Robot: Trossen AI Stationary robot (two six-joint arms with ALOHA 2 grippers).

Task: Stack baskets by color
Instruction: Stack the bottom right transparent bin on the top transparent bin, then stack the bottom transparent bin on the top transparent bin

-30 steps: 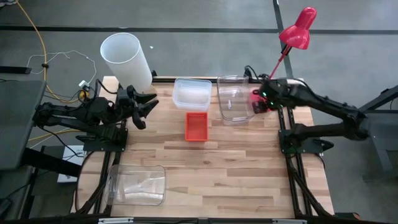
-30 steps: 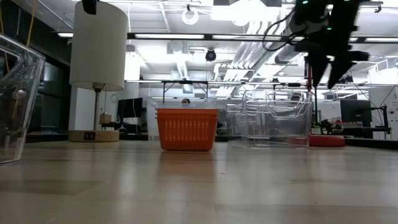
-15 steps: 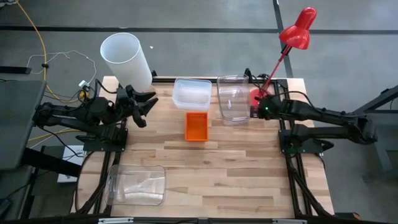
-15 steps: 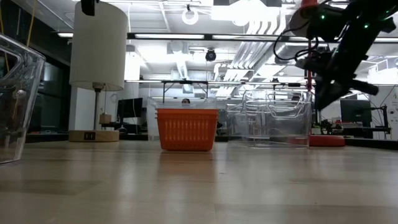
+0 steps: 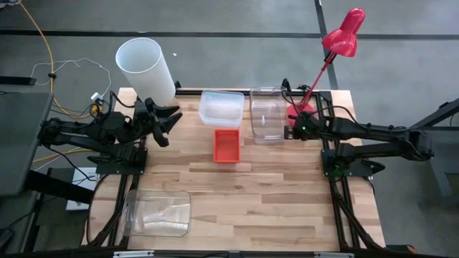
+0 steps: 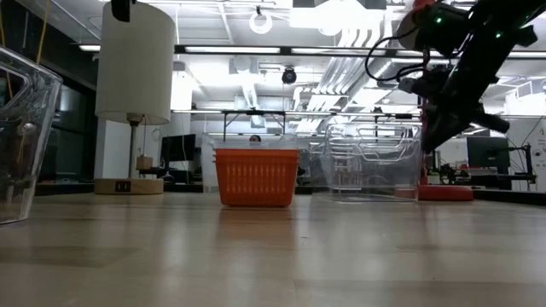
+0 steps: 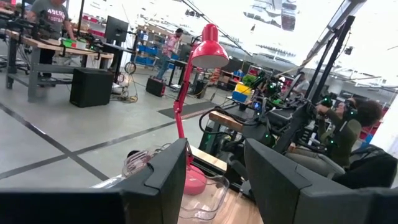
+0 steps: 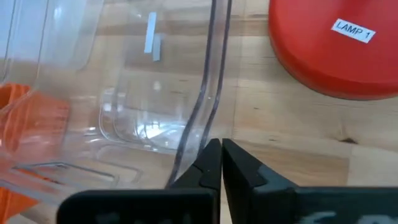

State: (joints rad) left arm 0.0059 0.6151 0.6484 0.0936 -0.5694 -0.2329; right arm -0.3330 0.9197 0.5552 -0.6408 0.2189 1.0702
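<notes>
Your right gripper is pressed together beside the tall clear plastic bin (light, slippery); pinch its thin rim.

the small basket serves as landmark, sitting near the middle of the worktop. just behind it and slightly left lies a shallow bin. behind it to the right stands a taller bin, and the right tool meets that bin's right wall (the lamp base sits just beyond it). far to the landmark's left waits the left tool, with the cylinder shade behind it. well in front and left of the landmark lies another large bin.
</notes>
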